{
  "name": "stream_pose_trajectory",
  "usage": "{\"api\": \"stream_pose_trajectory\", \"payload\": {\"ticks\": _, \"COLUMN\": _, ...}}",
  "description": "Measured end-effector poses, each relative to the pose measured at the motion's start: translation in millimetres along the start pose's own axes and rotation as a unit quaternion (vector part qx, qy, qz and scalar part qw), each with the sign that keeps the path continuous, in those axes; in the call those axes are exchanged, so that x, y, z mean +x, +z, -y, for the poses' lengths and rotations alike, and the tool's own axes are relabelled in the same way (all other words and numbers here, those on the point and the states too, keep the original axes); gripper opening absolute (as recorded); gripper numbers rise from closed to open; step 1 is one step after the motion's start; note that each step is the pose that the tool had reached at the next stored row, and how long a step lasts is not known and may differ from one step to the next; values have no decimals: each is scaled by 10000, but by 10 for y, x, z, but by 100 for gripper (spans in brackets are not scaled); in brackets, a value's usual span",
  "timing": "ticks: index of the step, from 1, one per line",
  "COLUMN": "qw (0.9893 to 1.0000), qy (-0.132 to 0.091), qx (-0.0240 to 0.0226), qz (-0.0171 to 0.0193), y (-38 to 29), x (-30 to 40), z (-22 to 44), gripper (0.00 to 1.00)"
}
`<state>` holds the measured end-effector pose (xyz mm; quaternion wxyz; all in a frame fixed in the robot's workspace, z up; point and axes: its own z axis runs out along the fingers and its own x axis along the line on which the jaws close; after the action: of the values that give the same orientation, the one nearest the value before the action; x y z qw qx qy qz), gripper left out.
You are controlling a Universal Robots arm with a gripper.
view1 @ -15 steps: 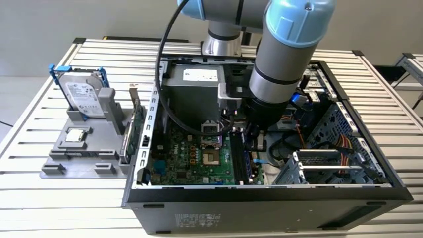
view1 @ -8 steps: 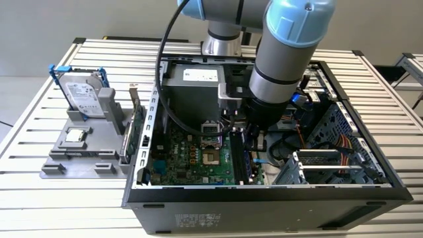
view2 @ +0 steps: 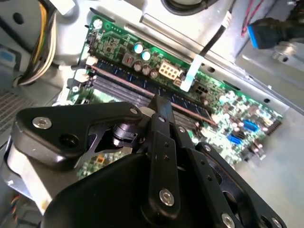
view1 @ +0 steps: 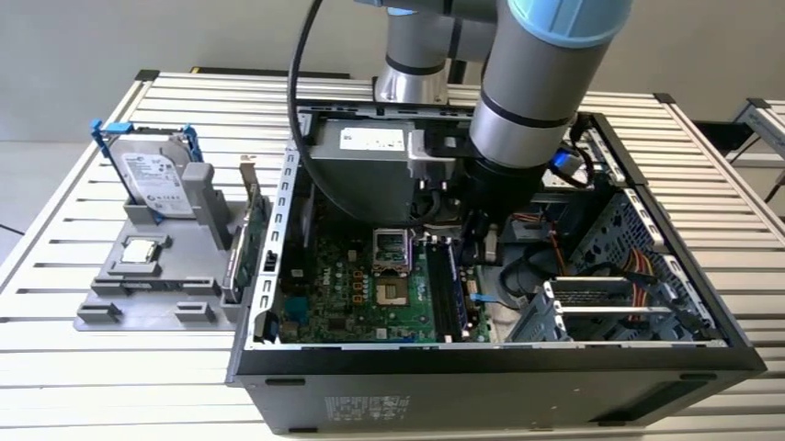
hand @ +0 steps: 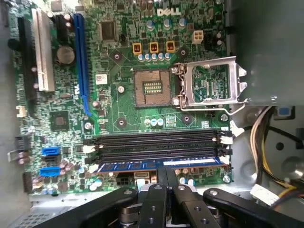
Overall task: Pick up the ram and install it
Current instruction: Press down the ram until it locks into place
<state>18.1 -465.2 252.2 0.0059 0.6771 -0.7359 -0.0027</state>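
Exterior view looks down from above; both wrist views closely share the motherboard (hand: 142, 71).

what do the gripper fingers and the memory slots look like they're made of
The gripper fingers look like matte black anodised metal or hard plastic, with silver screw heads showing. The memory slots look like moulded black plastic with white end clips. The ram in the nearest slot is a blue circuit board.

The motherboard (hand: 128, 109) is glossy green laminate studded with shiny solder points. At its centre sits a socket frame (hand: 211, 85) of bright bare metal. Beside that frame run matt black plastic slots (hand: 156, 140), and the ram (hand: 156, 165) seated next to them shows a dark blue, slightly glossy face. The gripper (hand: 166, 190) is matt black (plastic or coated metal) with small silvery screws.
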Motion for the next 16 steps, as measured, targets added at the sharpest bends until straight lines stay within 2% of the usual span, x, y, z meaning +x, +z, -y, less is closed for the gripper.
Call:
{"api": "stream_pose_trajectory", "payload": {"ticks": 4, "qw": 10000, "qy": 1, "qx": -37, "qz": -3, "y": -64, "x": 0, "z": -1, "gripper": 0}}
{"api": "stream_pose_trajectory", "payload": {"ticks": 8, "qw": 10000, "qy": 0, "qx": -52, "qz": -4, "y": -110, "x": 1, "z": -2, "gripper": 0}}
{"api": "stream_pose_trajectory", "payload": {"ticks": 16, "qw": 10000, "qy": 0, "qx": -59, "qz": -6, "y": -117, "x": 1, "z": -2, "gripper": 0}}
